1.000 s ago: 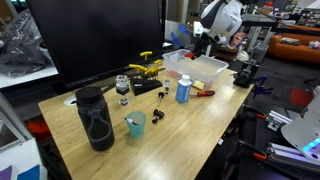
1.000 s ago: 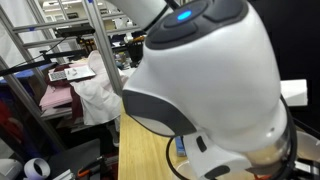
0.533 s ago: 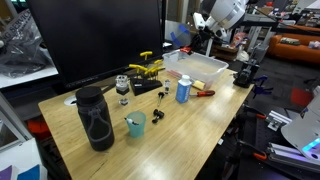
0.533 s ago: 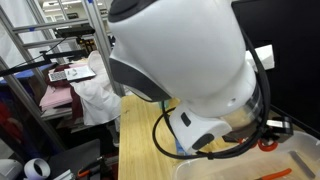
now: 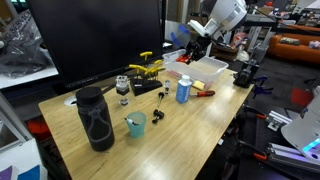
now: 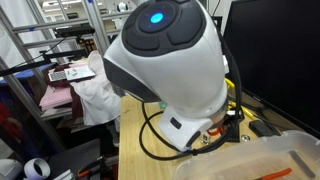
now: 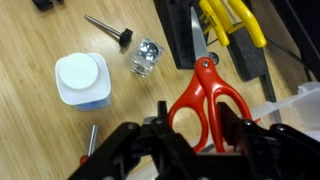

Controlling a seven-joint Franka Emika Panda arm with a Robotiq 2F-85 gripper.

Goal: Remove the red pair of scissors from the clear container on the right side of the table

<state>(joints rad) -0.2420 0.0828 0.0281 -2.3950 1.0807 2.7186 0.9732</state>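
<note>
Both fingers (image 7: 150, 150) of the gripper (image 7: 205, 150) clench the red pair of scissors (image 7: 208, 100) by its loops above bare surface (image 7: 50, 140) beside the clear container (image 5: 210, 66) at the far edge, so lowering slowly, blades flat, away from the white bottle (image 7: 82, 80) and yellow-handled tools (image 7: 235, 22), seems wisest.

The arm (image 6: 165, 60) is glossy white and bulbous, a grey band wrapping its joint and a blue light (image 6: 157, 17) glowing on top. Black cables (image 6: 150, 135) loop beneath. The gripper (image 7: 195, 140) is black and angular.
</note>
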